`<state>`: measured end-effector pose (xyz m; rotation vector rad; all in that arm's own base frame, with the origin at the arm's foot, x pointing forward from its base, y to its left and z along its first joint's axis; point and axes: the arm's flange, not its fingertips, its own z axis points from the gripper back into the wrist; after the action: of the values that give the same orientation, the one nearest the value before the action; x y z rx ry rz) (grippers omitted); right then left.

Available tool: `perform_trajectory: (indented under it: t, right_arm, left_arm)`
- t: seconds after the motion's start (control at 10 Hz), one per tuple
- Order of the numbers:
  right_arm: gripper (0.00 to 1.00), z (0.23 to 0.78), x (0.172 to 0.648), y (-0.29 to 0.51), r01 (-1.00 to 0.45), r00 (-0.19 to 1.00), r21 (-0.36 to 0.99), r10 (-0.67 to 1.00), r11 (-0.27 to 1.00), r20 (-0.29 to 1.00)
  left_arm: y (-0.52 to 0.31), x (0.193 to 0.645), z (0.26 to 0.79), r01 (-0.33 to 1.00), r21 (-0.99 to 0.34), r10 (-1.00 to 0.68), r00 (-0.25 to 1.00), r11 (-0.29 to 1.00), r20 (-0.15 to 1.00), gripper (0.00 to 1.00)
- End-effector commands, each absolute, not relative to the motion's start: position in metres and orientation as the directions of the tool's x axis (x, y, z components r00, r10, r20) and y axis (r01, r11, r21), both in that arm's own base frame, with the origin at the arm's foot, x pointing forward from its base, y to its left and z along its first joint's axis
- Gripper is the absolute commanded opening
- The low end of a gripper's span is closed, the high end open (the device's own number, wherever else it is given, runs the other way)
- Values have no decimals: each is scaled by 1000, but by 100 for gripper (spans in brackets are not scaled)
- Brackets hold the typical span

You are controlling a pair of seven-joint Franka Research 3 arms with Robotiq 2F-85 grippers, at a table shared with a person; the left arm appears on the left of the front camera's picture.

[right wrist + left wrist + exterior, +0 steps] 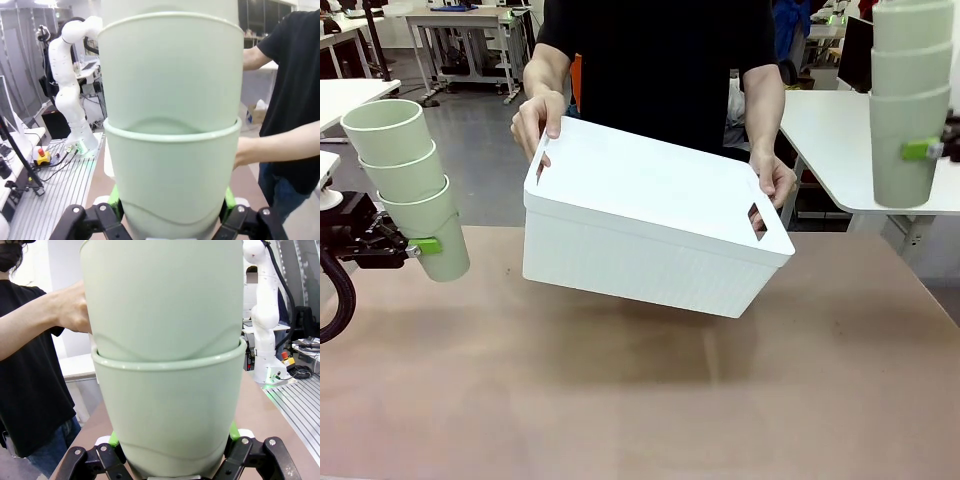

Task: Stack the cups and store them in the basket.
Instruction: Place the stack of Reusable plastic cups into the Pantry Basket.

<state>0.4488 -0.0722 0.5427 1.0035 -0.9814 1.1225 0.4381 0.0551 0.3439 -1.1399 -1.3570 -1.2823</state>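
- Brown tabletop (640,400); person (660,50) holds basket (650,215) tilted above its centre.
- Left gripper (420,247) clamps three leaning cups (405,170); right gripper (918,150) clamps three upright cups (910,90), higher.
- We judge basket sits between both, left nearer.

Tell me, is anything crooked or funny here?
Yes. The basket is off the table, tilted in the person's hands. The left gripper holds a leaning stack of cups, while the right gripper holds an upright stack high up.
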Motion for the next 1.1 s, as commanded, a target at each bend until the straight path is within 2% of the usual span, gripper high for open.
perform_trajectory:
  t: [0.0,0.2,0.5,0.8,1.0]
  right_arm:
    - [87,589,474,-51,-971,221,169,355,172,908]
    - [87,647,501,-18,-956,283,202,487,213,826]
    - [87,689,538,51,-958,286,195,631,211,722]
    - [87,704,549,136,-975,222,132,739,179,636]
    - [87,697,525,172,-981,186,65,766,185,615]
  left_arm:
    - [53,437,349,987,159,36,-160,29,986,85]
    - [53,437,349,987,159,36,-160,29,986,85]
    - [53,437,349,987,159,36,-160,29,986,85]
    - [53,437,349,987,159,36,-160,29,986,85]
    - [53,437,349,987,159,36,-160,29,986,85]
